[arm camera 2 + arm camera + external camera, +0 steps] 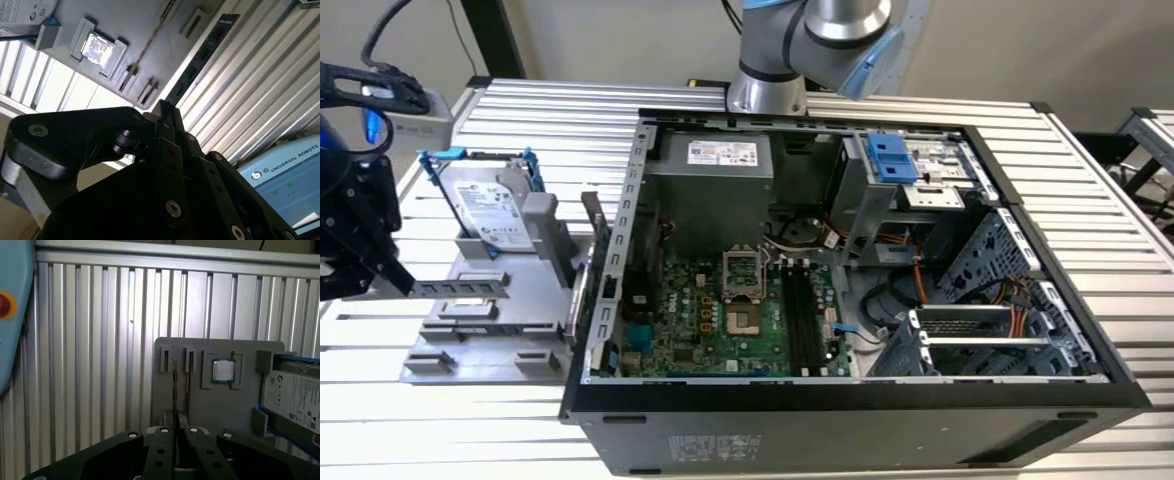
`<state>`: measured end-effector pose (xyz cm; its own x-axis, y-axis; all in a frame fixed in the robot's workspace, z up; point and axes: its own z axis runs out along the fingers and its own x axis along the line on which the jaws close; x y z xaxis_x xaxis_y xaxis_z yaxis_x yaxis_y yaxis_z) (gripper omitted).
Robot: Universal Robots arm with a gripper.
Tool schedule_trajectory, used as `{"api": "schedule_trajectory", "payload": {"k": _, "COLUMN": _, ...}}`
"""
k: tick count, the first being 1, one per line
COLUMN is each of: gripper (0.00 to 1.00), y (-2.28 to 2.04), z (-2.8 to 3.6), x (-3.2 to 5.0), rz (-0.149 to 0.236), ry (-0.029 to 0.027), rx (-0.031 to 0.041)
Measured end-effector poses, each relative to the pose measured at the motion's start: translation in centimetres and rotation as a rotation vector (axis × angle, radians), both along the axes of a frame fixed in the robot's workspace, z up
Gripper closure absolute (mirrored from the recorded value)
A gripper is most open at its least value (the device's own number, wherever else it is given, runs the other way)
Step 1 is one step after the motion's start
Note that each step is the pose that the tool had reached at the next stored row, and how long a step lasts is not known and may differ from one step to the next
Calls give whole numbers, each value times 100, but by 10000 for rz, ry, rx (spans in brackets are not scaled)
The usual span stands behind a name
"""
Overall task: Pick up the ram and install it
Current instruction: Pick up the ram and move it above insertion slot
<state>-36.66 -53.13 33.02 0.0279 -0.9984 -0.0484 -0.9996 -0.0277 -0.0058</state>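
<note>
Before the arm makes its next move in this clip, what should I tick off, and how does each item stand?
1. Ram lifted out of the gray fixture: ok.
2. Pincer at the ram's end: ok.
3. Firm hold on the ram: cannot tell.
4. Computer case open, inside exposed: ok.
5. Black slots on the motherboard free of sticks: ok.

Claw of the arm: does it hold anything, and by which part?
The thin blue-green circuit-board ram stick, pinched at its near end by the claw.
</note>
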Motion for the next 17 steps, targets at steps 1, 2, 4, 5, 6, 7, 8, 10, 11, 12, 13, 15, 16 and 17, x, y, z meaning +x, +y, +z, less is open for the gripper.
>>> {"api": "schedule_trajectory", "payload": {"k": 1, "gripper": 100, "y": 0, "z": 13, "x": 0, "rz": -1, "ry": 0, "rx": -1}}
{"api": "schedule_trajectory", "payload": {"k": 2, "gripper": 100, "y": 0, "z": 24, "x": 0, "rz": 0, "ry": 0, "rx": -1}}
{"api": "schedule_trajectory", "payload": {"k": 4, "gripper": 100, "y": 0, "z": 46, "x": 0, "rz": 0, "ry": 0, "rx": -1}}
{"api": "schedule_trajectory", "payload": {"k": 5, "gripper": 100, "y": 0, "z": 56, "x": 0, "rz": -1, "ry": 0, "rx": -1}}
{"api": "schedule_trajectory", "payload": {"k": 6, "gripper": 100, "y": 0, "z": 67, "x": 0, "rz": 0, "ry": 1, "rx": -2}}
{"api": "schedule_trajectory", "payload": {"k": 7, "gripper": 100, "y": 0, "z": 77, "x": 0, "rz": -1, "ry": 1, "rx": -2}}
{"api": "schedule_trajectory", "payload": {"k": 8, "gripper": 100, "y": 0, "z": 87, "x": 0, "rz": 0, "ry": 0, "rx": -2}}
{"api": "schedule_trajectory", "payload": {"k": 10, "gripper": 100, "y": 0, "z": 107, "x": 0, "rz": -1, "ry": 0, "rx": -2}}
{"api": "schedule_trajectory", "payload": {"k": 11, "gripper": 100, "y": 0, "z": 117, "x": 0, "rz": 0, "ry": 0, "rx": -3}}
{"api": "schedule_trajectory", "payload": {"k": 12, "gripper": 100, "y": 0, "z": 128, "x": 0, "rz": 0, "ry": 1, "rx": -4}}
{"api": "schedule_trajectory", "payload": {"k": 13, "gripper": 100, "y": 0, "z": 139, "x": 0, "rz": -1, "ry": 0, "rx": -3}}
{"api": "schedule_trajectory", "payload": {"k": 15, "gripper": 100, "y": 0, "z": 161, "x": 0, "rz": 0, "ry": 1, "rx": -6}}
{"api": "schedule_trajectory", "payload": {"k": 16, "gripper": 100, "y": 0, "z": 171, "x": 0, "rz": 0, "ry": 0, "rx": -6}}
{"api": "schedule_trajectory", "payload": {"k": 17, "gripper": 100, "y": 0, "z": 180, "x": 0, "rz": 0, "ry": 1, "rx": -6}}
